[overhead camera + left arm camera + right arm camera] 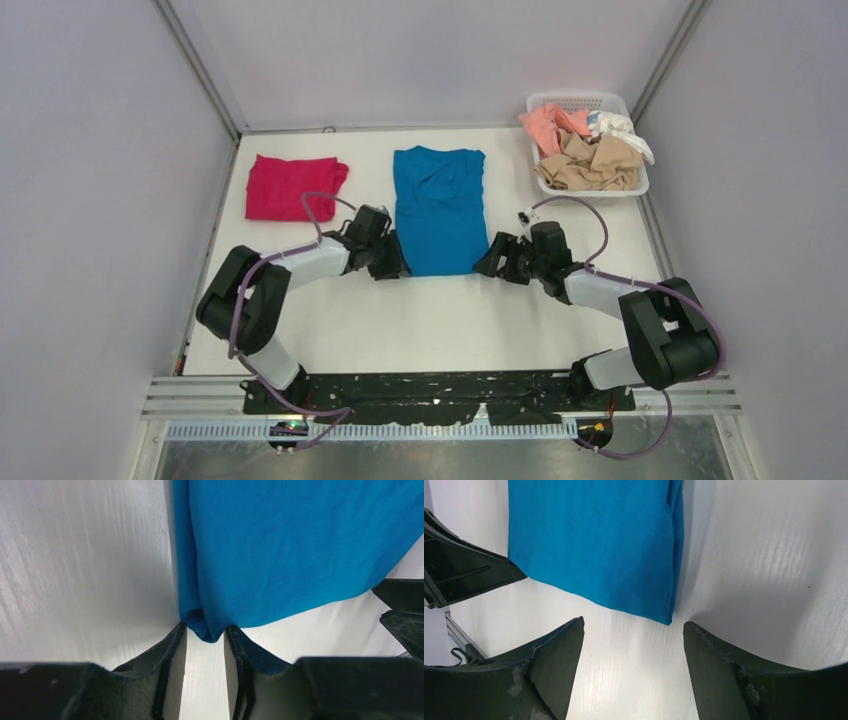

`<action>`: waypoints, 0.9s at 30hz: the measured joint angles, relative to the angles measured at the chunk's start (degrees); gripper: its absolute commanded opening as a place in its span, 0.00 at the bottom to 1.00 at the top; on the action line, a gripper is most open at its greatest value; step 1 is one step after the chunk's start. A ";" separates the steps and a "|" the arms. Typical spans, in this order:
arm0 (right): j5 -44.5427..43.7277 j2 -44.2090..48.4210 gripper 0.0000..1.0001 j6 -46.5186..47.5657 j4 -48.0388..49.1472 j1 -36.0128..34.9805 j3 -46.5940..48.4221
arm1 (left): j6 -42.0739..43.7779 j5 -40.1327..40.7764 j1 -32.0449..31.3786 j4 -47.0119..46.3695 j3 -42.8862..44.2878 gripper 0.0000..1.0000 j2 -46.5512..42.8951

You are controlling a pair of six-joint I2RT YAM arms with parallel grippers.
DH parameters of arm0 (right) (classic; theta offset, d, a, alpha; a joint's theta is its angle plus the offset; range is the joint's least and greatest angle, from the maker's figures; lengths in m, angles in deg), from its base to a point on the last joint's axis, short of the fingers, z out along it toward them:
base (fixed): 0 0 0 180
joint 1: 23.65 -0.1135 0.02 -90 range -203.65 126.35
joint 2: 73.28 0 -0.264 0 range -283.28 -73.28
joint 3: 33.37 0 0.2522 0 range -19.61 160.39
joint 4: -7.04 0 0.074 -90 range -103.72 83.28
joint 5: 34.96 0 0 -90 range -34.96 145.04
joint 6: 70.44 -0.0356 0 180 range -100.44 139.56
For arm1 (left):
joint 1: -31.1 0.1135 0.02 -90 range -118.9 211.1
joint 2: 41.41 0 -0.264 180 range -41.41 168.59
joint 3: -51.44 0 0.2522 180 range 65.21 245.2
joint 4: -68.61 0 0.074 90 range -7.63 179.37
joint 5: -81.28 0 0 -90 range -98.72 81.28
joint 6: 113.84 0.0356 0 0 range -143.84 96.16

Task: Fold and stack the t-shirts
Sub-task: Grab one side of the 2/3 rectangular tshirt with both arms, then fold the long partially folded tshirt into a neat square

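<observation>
A teal-blue t-shirt (438,210) lies folded into a long strip on the middle of the white table. My left gripper (388,262) is at its near left corner. In the left wrist view the jaws (205,630) stand a narrow gap apart with the corner of the shirt (300,545) between the fingertips. My right gripper (490,262) is at the near right corner. In the right wrist view it (633,625) is wide open and empty, with the shirt corner (594,540) just ahead of the tips. A folded magenta-red t-shirt (290,187) lies at the back left.
A white basket (585,100) at the back right holds peach (548,125), tan (590,160) and white (615,125) shirts in a heap. Grey walls close in the table on the left, back and right. The near table strip is bare white.
</observation>
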 measured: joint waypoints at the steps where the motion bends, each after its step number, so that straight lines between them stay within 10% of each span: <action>1: 0.31 -0.61 0.76 -0.17 0.90 0.00 0.04 | -0.17 -0.02 0.00 -0.02 0.48 0.22 0.55; 4: 0.85 -1.97 0.66 -0.76 2.58 0.00 0.33 | -0.46 0.02 0.00 0.00 1.77 0.00 2.16; 13: 1.46 -6.58 0.11 -1.01 3.04 0.15 1.53 | 0.79 0.11 -0.04 0.70 3.98 0.00 4.09; 27: 4.61 -1.14 0.06 3.17 -1.70 0.13 1.64 | 2.16 1.92 -0.66 2.99 -0.31 0.00 -4.04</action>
